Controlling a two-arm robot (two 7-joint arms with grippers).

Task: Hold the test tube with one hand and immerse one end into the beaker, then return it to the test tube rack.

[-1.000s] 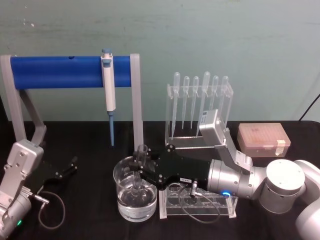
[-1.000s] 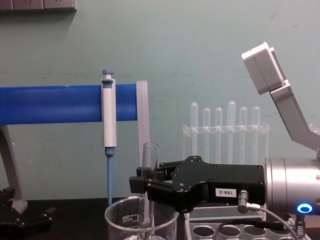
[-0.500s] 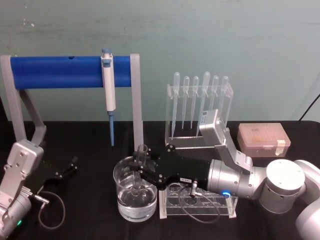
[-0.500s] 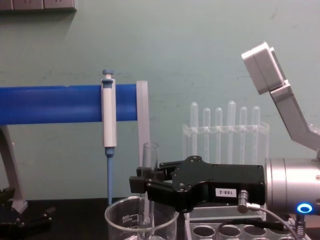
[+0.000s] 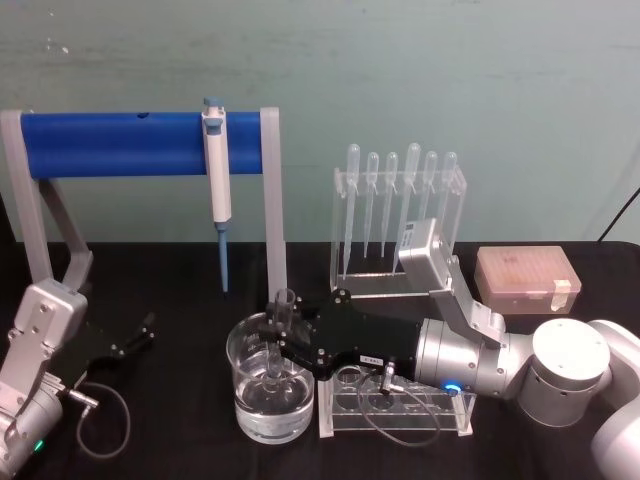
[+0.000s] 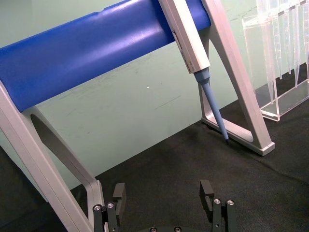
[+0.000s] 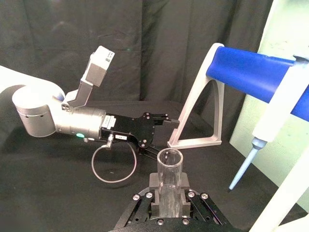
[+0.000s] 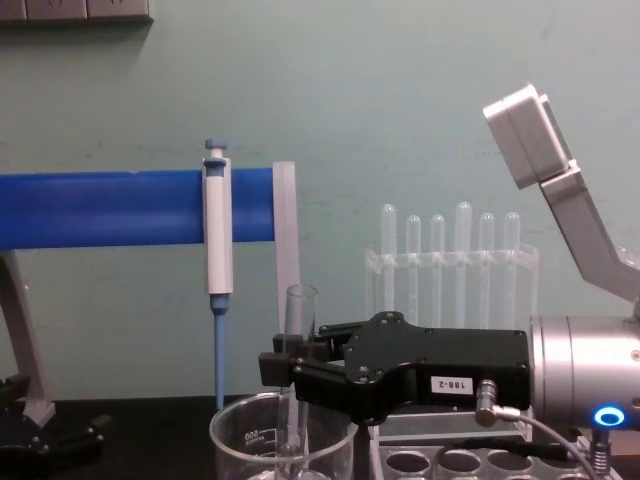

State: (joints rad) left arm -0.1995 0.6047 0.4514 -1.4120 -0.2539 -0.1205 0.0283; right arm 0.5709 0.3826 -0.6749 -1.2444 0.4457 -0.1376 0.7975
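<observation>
The test tube (image 5: 284, 305) stands upright with my right gripper (image 5: 284, 338) shut on its upper part. Its rounded lower end dips into the water in the beaker (image 5: 241, 352) at the table's front centre. From the chest view the test tube (image 8: 299, 312) rises out of the beaker (image 8: 246, 432) with the right gripper (image 8: 286, 366) clamped just above the rim. The right wrist view looks down on the tube's open rim (image 7: 170, 158). My left gripper (image 5: 127, 341) rests open on the table at the far left, its fingers (image 6: 119, 194) spread with nothing between them.
A blue bar stand (image 5: 120, 143) holds a white-and-blue micropipette (image 5: 217, 180) behind the beaker. A clear rack of thin pipettes (image 5: 398, 205) stands at the back. A clear plastic rack with round holes (image 5: 395, 405) lies under the right arm. A pink tip box (image 5: 527, 279) sits at the right.
</observation>
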